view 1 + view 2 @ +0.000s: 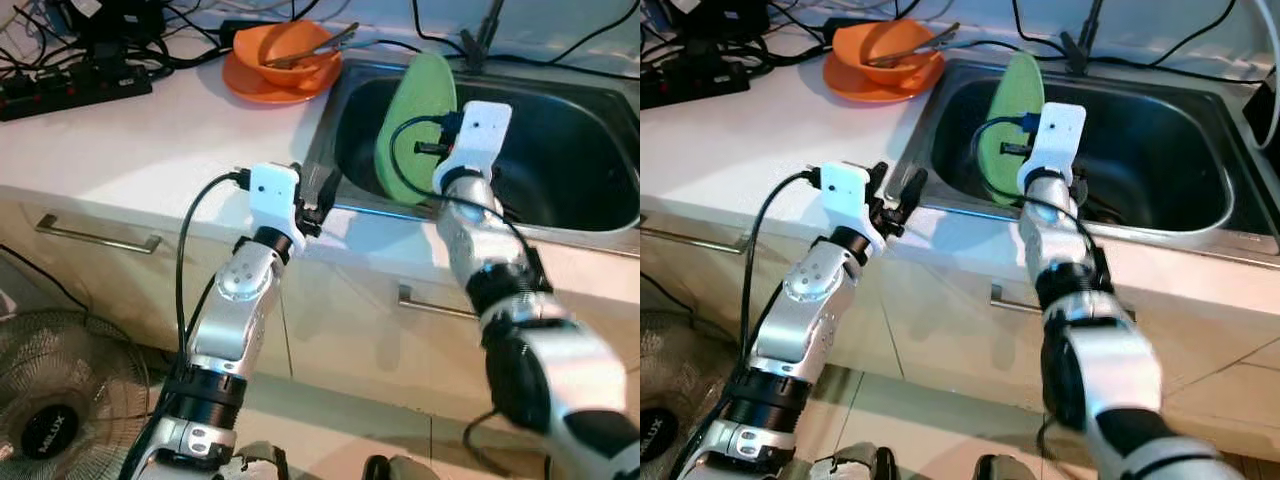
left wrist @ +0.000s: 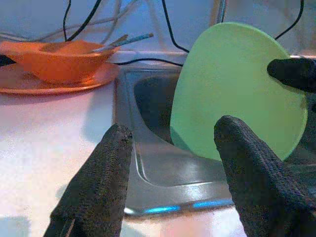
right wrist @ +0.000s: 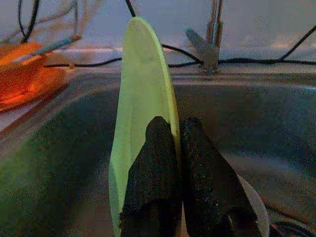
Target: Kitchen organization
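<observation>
Plainly, the round light-green plate (image 1: 412, 125) was held upright above the stainless-steel sink (image 1: 570, 200), upper centre of the left eye frame, with part of its right edge hidden behind the right gripper. The right gripper (image 3: 175, 148) pinched that plate by its rim — in the right wrist view the two black fingers (image 3: 150, 173) sat pressed together with the thin green edge between them, rising up the middle of the frame. Behind the plate, top centre-right of that view, the metal tap (image 3: 212, 34) was cut off by the upper edge, and a pale round shape at the bottom right was too blurred to name.

The left gripper (image 2: 170, 163) hovered at the sink's near left corner, over the white countertop (image 1: 120, 140); its fingers were spread apart and held nothing, the steel lip showing between them in the left wrist view. Its fingertips were hard to make out in the left eye view — they merged with the dark sink edge.

At the upper centre-left of the left eye frame an orange bowl (image 1: 285, 50) sat on an orange saucer plate (image 1: 250, 85), with utensils (image 1: 315, 52) lying across the bowl. A black power strip (image 1: 70, 85) and tangled cables lay in the upper left corner, partly cropped. A grey floor fan (image 1: 55, 400) stood at the lower left, cut by the frame.
</observation>
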Controlling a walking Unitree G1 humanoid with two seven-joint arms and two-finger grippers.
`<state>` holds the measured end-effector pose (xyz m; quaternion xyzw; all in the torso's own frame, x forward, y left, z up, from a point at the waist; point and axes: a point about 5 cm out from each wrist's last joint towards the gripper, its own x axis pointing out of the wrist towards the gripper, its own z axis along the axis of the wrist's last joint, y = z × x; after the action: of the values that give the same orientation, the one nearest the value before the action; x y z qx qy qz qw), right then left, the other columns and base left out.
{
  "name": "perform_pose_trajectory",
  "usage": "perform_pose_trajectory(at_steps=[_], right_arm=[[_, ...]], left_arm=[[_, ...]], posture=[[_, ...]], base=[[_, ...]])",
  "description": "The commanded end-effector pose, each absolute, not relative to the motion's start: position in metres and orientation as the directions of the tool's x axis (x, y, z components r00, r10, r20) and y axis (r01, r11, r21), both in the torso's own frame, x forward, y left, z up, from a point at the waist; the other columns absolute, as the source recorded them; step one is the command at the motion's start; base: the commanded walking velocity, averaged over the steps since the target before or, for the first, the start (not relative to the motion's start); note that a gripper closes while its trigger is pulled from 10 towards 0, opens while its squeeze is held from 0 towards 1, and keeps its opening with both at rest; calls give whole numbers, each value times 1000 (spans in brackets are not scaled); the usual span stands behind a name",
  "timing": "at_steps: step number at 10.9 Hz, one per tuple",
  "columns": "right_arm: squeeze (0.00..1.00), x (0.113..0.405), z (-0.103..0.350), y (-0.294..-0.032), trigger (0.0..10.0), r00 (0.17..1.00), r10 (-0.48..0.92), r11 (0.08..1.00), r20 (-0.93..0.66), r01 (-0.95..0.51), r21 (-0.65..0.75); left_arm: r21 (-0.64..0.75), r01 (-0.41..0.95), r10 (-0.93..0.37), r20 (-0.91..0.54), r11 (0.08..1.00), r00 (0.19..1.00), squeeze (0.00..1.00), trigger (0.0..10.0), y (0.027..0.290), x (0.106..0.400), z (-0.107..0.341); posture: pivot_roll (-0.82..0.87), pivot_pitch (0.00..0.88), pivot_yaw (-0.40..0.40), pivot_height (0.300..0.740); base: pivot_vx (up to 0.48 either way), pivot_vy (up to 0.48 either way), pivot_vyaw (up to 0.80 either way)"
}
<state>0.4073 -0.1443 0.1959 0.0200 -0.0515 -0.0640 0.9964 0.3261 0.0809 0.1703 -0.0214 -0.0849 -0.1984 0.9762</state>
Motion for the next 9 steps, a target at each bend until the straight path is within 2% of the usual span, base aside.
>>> perform_pose_trajectory(at_steps=[1, 5, 7, 8, 9], right_arm=[[0, 412, 209, -141, 10000, 986, -106, 994, 126, 102, 39], [0, 414, 202, -123, 10000, 997, -42, 998, 57, 39, 57], [1000, 413, 197, -120, 10000, 999, -25, 998, 41, 23, 59], [984, 413, 197, -121, 10000, 999, -26, 998, 41, 23, 57], [729, 413, 199, -122, 10000, 998, -33, 999, 52, 31, 32]], left_arm=[[2, 403, -397, 181, 915, 900, 0, 10000, 78, 323, 173], [0, 396, -390, 171, 918, 905, 0, 10000, 79, 323, 172], [-2, 395, -389, 167, 919, 906, 0, 10000, 78, 322, 172], [-3, 396, -390, 166, 918, 906, 0, 10000, 78, 322, 171], [-3, 398, -392, 163, 918, 906, 0, 10000, 78, 321, 170]], posture=[[159, 69, -2, 740], [176, 86, -12, 740], [178, 91, -14, 740], [175, 92, -13, 740], [174, 92, -14, 740]], base=[[0, 0, 0], [0, 0, 0], [0, 0, 0], [0, 0, 0], [0, 0, 0]])
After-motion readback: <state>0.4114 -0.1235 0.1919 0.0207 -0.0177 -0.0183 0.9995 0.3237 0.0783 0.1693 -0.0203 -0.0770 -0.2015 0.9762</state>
